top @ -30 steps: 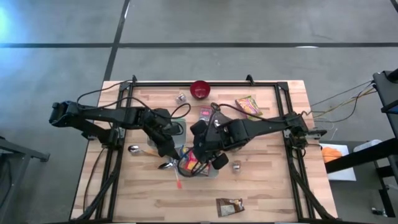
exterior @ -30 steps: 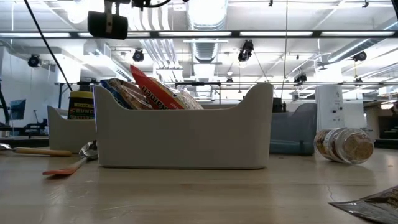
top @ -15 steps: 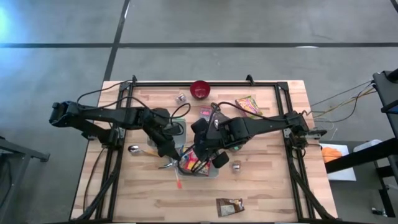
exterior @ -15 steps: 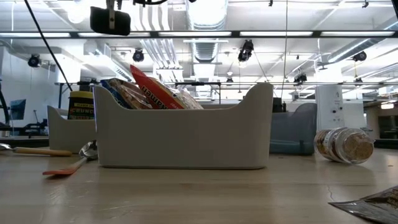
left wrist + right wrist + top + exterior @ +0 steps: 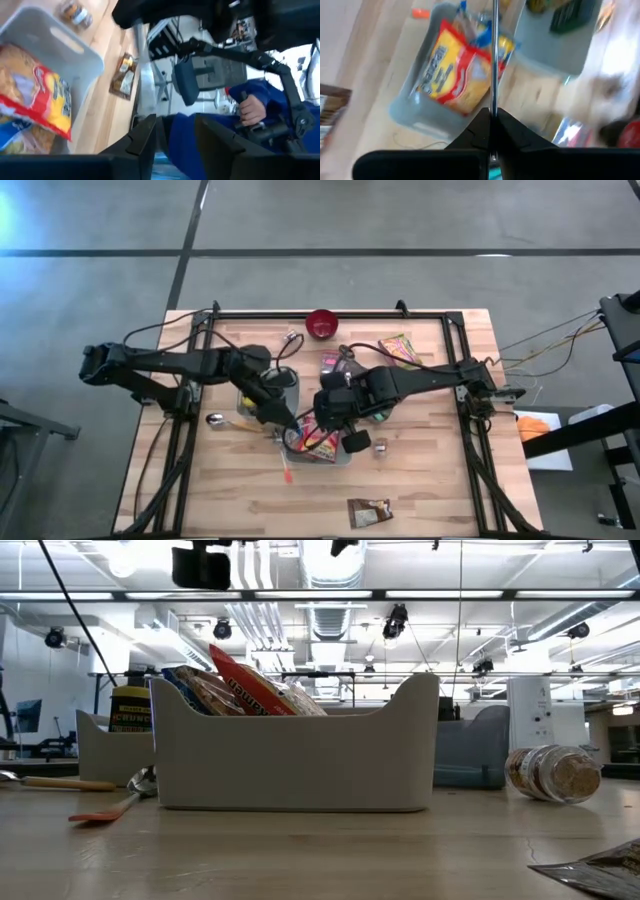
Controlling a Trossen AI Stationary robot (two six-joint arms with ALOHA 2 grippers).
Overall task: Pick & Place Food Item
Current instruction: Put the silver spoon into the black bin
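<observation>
- The food item is a red and yellow snack bag (image 5: 318,442). It lies inside a pale bin (image 5: 300,770) near the middle of the table (image 5: 430,480).
- The high view shows the snack bag lying flat among other packets. The low view shows only its top corner poking up over the bin's wall.
- The right gripper (image 5: 491,112) is over the bin. Its fingers are pinched tight on a thin metal stick (image 5: 493,50). Both wrist views show this stick, and it crosses in front of the snack bag in the right one.
- The left gripper (image 5: 175,117) is just beside the bin, on its left side in the high view. Its fingers (image 5: 142,145) stand apart with nothing between them.
- An orange spoon (image 5: 100,812) lies on the table in front of the bin.
- A small jar (image 5: 555,772) lies on its side near the bin.
- A red bowl (image 5: 321,324) sits at the far edge of the table, well apart from the bin.
- Only the left wrist view shows a person in blue beyond the table, with one hand (image 5: 248,107) on a dark handle.
</observation>
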